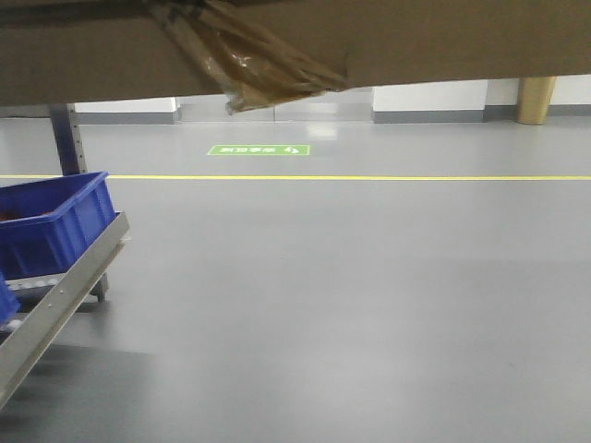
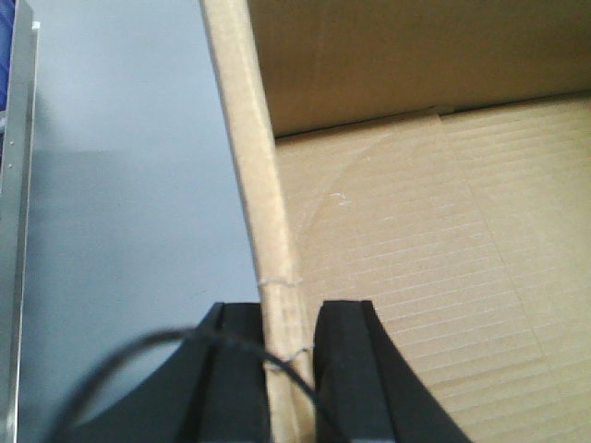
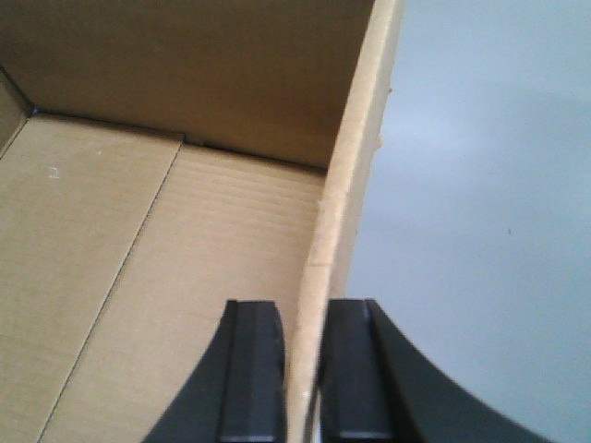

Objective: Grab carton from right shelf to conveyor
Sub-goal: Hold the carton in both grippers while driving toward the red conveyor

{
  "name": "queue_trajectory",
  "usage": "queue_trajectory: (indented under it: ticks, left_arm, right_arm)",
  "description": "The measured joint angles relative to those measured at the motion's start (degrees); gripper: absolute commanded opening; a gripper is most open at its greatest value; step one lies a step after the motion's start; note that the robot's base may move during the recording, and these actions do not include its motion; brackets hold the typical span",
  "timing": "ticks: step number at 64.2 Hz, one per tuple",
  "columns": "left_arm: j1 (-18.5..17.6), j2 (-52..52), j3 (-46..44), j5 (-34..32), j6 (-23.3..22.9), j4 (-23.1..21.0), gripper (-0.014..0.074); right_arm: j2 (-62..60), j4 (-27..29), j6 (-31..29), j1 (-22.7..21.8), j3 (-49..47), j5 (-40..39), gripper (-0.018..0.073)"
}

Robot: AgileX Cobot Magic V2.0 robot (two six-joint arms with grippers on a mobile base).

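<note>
The carton (image 1: 416, 46), plain brown cardboard, is held up in the air between two grippers, with the grey floor (image 1: 369, 305) seen beneath it. In the front view only its lower part is shown, along the top edge; the rest is cut off by the frame. A ragged strip of yellowish tape (image 1: 249, 65) hangs crumpled from it.

The left gripper (image 2: 288, 314) is closed on the carton's left wall. One of the black fingers (image 2: 342, 369) is inside the open box and the other outside, with the wall pinched between them. The right gripper (image 3: 303, 309) is clamped likewise on the right wall, its fingers (image 3: 254, 369) narrow around the cardboard. The finger bases are cut off at the bottom edges of both wrist views.

At the front view's left edge a blue bin (image 1: 51, 226) is seen on a sloping metal rack (image 1: 65, 295), both partly out of frame. A yellow line (image 1: 369, 177) and a green floor sign (image 1: 259, 149), its writing too small to be read, are seen farther off.
</note>
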Motion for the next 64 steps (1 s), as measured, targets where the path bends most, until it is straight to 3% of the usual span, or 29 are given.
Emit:
queue_trajectory:
  ticks: [64]
  left_arm:
    - [0.0, 0.0, 0.0, 0.0, 0.0, -0.1, -0.0016]
  right_arm:
    - [-0.1, 0.0, 0.0, 0.0, 0.0, 0.0, -0.0064]
